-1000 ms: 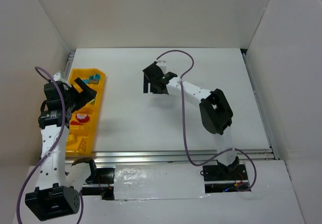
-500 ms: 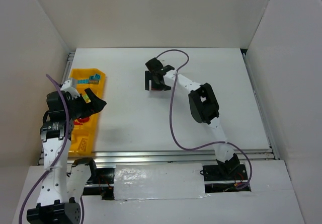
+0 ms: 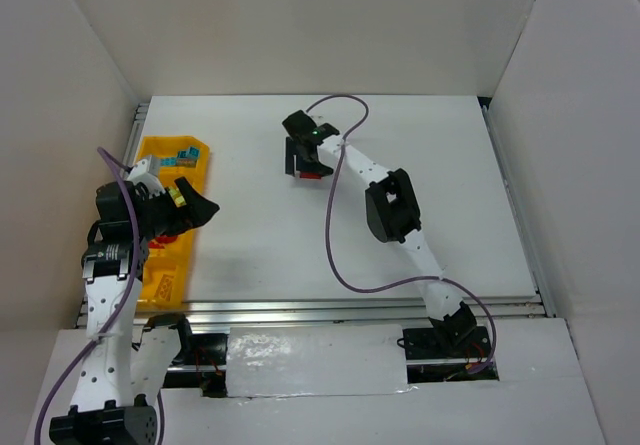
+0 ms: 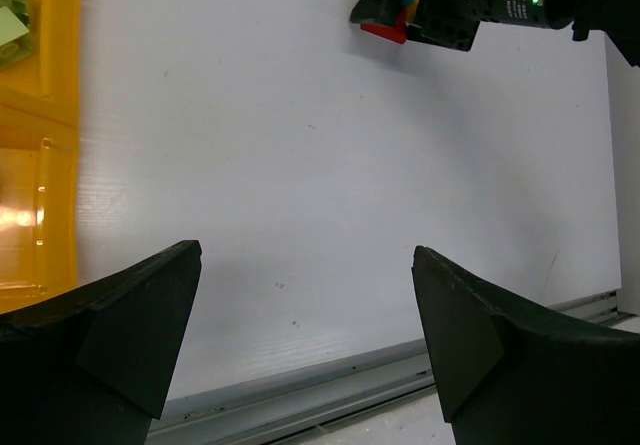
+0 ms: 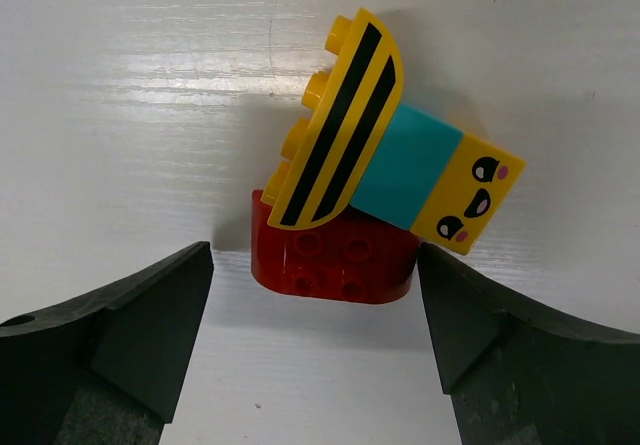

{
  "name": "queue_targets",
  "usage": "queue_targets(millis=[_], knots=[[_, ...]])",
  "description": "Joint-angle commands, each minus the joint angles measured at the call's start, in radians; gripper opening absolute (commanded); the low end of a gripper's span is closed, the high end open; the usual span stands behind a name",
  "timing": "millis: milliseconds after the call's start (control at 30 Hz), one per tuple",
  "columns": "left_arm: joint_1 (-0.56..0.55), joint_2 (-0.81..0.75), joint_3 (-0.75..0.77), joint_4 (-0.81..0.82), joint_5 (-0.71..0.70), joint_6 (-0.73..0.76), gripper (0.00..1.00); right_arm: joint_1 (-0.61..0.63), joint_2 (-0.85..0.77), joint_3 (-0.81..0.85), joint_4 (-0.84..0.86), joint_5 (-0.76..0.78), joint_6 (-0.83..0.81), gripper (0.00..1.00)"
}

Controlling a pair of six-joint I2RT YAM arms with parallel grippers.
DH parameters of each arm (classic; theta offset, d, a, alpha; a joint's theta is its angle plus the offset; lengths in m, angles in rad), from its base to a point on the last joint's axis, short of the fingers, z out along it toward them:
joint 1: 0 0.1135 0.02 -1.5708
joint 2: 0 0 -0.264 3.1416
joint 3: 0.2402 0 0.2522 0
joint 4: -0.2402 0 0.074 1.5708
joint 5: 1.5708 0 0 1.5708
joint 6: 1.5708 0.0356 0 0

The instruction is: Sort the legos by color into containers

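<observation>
Clump of plastic bricks (image 5: 375,210) (image 3: 314,172), a red base under yellow-striped, teal and yellow face pieces, lies on the white table (image 3: 300,245) toward its far edge, midway across. Right gripper (image 5: 312,265) (image 3: 304,158) stands open astride it. Left gripper (image 4: 305,257) (image 3: 186,203) is open and empty, above the long yellow-orange plastic tray (image 3: 181,256) at the left edge.

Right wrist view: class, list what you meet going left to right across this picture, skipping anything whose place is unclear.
Pincer finger → striped yellow lego → teal lego → yellow face lego → other pincer finger.
</observation>
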Motion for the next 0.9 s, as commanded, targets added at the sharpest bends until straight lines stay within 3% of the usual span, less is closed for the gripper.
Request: queue_targets(millis=[0, 200, 233, 333, 500, 600, 700, 867], knots=[[-0.005, -0.017, -0.002, 0.031, 0.072, 0.025, 1.0, -0.009, 0.034, 0.091, -0.078, -0.016, 0.027, 0.89], [-0.005, -0.028, -0.01, 0.051, 0.1, 0.019, 0.99, -0.052, 0.069, 0.153, -0.118, -0.144, 0.043, 0.7], [-0.006, -0.027, -0.011, 0.054, 0.103, 0.019, 1.0, -0.054, 0.072, 0.16, -0.12, -0.151, 0.043, 0.62], [-0.008, -0.017, -0.01, 0.059, 0.108, 0.022, 1.0, -0.058, 0.08, 0.174, -0.141, -0.177, 0.035, 0.52], [-0.022, -0.014, -0.016, 0.06, 0.079, 0.022, 1.0, -0.057, 0.032, 0.069, -0.166, -0.215, -0.006, 0.46], [-0.025, -0.013, -0.019, 0.059, 0.079, 0.025, 1.0, -0.034, -0.037, -0.066, -0.143, -0.203, -0.049, 0.49], [-0.028, -0.019, -0.022, 0.066, 0.076, 0.02, 0.99, -0.029, -0.066, -0.123, -0.138, -0.233, -0.088, 0.57], [-0.028, -0.016, -0.019, 0.059, 0.073, 0.022, 1.0, -0.008, -0.075, -0.156, -0.156, -0.325, -0.178, 0.59]])
